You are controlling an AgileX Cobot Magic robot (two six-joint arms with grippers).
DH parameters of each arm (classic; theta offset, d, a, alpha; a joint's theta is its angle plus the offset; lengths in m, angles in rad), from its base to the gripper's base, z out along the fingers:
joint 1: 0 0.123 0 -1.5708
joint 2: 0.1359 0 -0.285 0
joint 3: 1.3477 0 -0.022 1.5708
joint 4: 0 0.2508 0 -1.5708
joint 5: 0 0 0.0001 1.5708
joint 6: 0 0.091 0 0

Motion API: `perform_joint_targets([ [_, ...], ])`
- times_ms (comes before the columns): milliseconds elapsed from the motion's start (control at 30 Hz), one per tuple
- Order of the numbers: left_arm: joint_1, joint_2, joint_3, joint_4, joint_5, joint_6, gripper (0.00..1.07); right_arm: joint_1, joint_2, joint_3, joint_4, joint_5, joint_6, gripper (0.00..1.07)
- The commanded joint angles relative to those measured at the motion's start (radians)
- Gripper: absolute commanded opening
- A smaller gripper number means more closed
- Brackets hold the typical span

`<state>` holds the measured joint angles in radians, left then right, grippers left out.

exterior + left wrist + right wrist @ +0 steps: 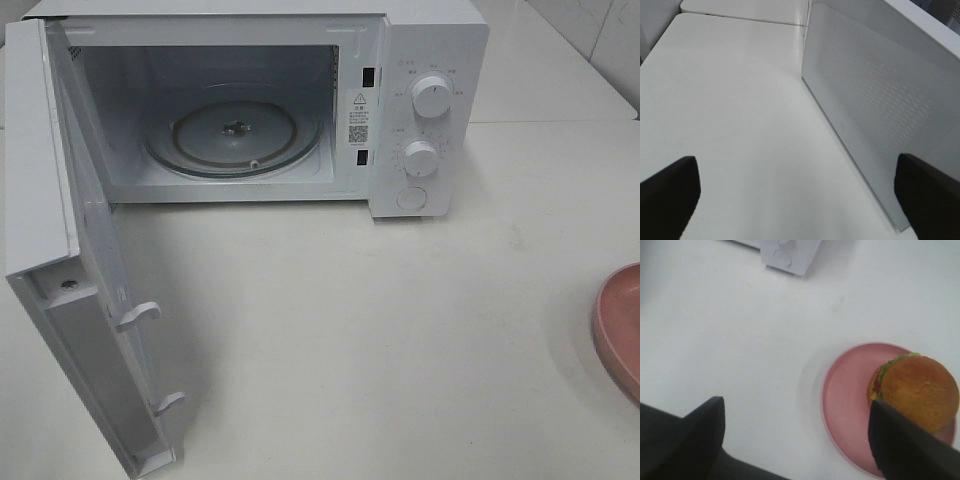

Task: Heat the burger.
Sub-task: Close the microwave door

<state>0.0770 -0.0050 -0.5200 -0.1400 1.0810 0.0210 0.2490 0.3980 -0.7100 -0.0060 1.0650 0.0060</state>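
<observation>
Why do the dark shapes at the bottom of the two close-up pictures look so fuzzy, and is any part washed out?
Left wrist view: the left hand's fingers sit too near the lens, so they blur; the table looks pale and flat. Right wrist view: same blur on the fingers, while the burger stays fairly sharp. Exterior high view: evenly lit, soft shadow under the microwave door.

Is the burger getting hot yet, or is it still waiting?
Still waiting. Done: the microwave door stands wide open, and the glass turntable inside is bare. In hand: the right gripper hangs open above the burger, which sits on its pink plate. Nothing is gripped. The left gripper is open too. Left: lift the burger in, shut the door, start heating.
</observation>
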Motion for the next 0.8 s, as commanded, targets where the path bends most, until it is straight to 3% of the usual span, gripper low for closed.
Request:
perform_joint_targets([
  [33, 0.002, -0.017, 0.003, -0.005, -0.011, 0.0, 0.98, -0.063, -0.078, -0.003, 0.006, 0.008, -0.024, 0.77],
  [200, 0.002, -0.017, 0.003, -0.005, -0.011, 0.0, 0.98, -0.146, -0.19, 0.02, 0.006, 0.009, -0.022, 0.77],
  [533, 0.002, -0.017, 0.003, -0.005, -0.011, 0.0, 0.98, -0.241, -0.405, 0.212, 0.006, -0.072, -0.019, 0.76],
  [800, 0.002, -0.017, 0.003, -0.006, -0.011, 0.0, 0.98, -0.247, -0.428, 0.212, 0.006, -0.072, -0.016, 0.76],
])
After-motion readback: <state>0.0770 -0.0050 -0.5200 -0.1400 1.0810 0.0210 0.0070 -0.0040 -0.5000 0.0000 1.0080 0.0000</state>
